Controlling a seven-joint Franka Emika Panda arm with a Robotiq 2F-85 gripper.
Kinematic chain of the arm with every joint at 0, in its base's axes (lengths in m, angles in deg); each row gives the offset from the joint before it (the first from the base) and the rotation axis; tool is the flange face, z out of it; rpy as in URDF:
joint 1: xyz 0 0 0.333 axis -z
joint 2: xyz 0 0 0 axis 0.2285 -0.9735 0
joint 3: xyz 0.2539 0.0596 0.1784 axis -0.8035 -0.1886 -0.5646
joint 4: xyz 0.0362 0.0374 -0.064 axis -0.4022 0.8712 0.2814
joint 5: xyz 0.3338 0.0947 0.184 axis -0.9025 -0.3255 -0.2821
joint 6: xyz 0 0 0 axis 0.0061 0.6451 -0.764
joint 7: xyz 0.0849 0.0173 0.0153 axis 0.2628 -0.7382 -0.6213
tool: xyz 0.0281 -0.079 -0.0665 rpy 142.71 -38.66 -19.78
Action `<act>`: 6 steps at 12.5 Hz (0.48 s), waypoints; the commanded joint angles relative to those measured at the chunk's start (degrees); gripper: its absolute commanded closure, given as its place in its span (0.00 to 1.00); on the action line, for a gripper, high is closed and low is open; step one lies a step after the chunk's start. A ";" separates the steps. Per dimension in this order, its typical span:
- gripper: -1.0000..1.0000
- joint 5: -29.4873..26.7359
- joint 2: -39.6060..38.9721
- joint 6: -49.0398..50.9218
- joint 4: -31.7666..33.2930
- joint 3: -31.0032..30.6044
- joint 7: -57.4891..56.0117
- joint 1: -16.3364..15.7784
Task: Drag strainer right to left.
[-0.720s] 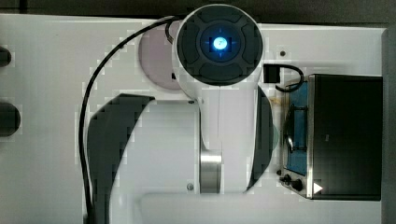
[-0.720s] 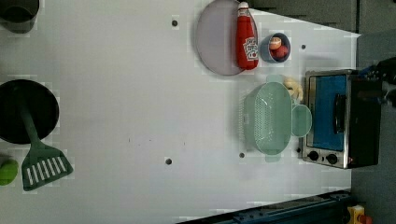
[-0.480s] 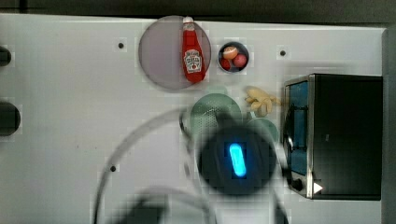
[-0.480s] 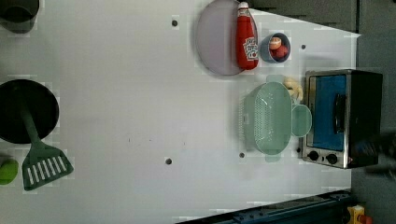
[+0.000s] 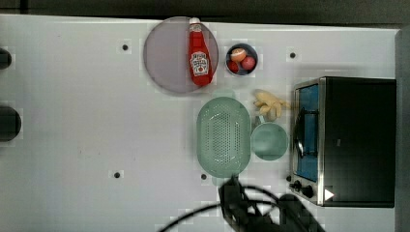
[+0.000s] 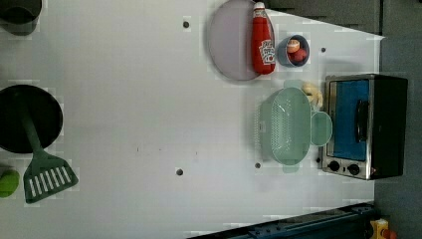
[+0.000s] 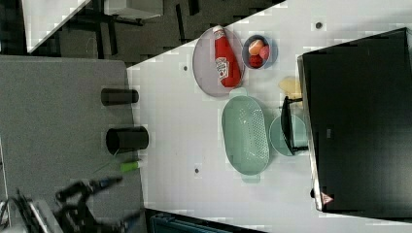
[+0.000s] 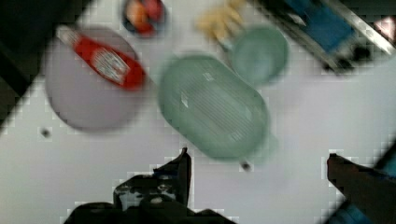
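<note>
Going left to right across the top view, we first meet a wide bare stretch of the white surface (image 5: pixel 87 125), which we judge to be the room the drag needs. Next comes the grey plate (image 5: pixel 167 58) with the ketchup bottle (image 5: pixel 199 54) lying along its right edge, then the small bowl of fruit (image 5: pixel 241 59).

The strainer (image 5: pixel 224 136) rests flat on the surface just below the plate, long axis running up and down the top view. Its right rim touches or nearly touches the green cup (image 5: pixel 269 140), which sits against the toaster oven (image 5: pixel 345 140). Crowded on that side, the strainer has its left flank free.

Our gripper (image 8: pixel 254 161) is spread open, holding nothing, with the strainer in the wrist view ahead of the fingers (image 8: pixel 183 164) — still high above the table.
</note>
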 commanded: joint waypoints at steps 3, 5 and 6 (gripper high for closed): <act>0.00 -0.27 -18.20 -14.04 8.90 -1.94 10.71 -1.07; 0.00 -0.27 -24.71 -19.33 9.81 -2.22 16.77 -1.07; 0.00 -0.27 -28.09 -22.03 9.99 -2.30 20.40 -1.08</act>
